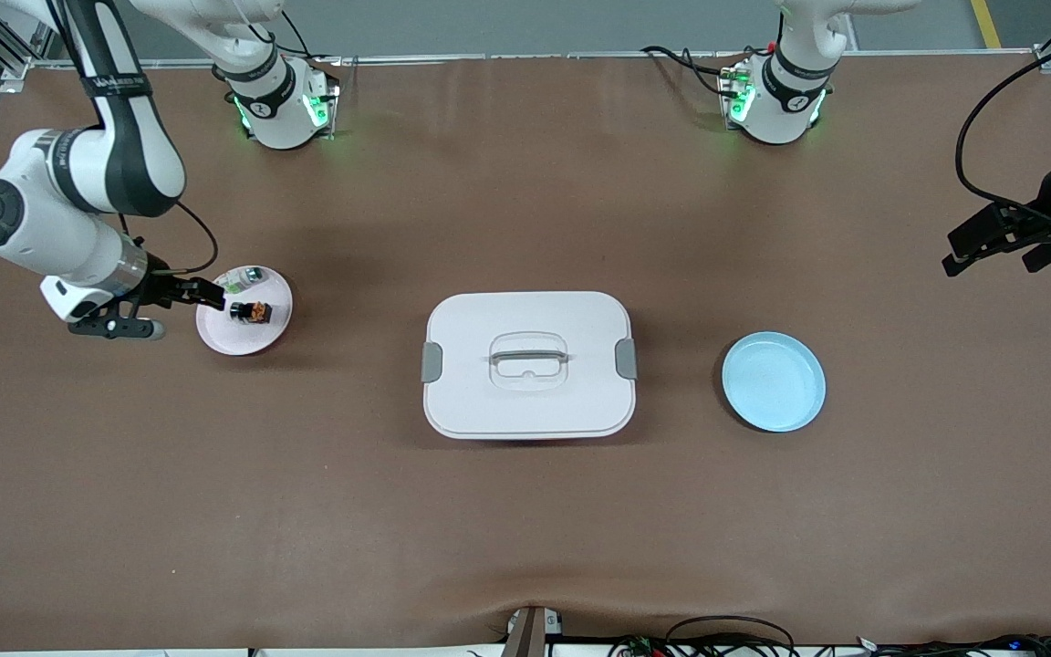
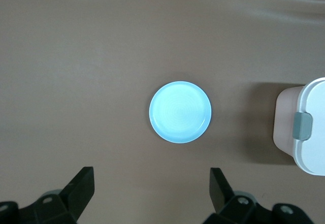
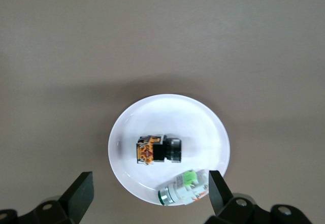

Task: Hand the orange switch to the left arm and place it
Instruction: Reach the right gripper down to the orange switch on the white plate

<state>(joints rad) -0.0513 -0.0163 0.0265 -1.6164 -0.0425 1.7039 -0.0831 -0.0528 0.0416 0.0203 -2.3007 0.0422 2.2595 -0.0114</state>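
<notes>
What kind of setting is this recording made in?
Most likely a robotics lab bench: two arms bolted along a brown-covered table, cables trailing at its edges, and staged props only: a white box, a blue plate and a pink plate holding the orange switch.

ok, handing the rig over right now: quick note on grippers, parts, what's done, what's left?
Right gripper: open, over the rim of the pink plate, holding nothing.
Left gripper: open and empty, waiting up over the left arm's end of the table.
Orange switch: lying on the pink plate beside a clear-and-green part.
Box: lid on, mid-table between the pink plate and the empty blue plate.
So far: right arm is on its way to the switch.
Left: grasp it, pass it to the left gripper clear of the box; the blue plate looks like the likely target.
</notes>
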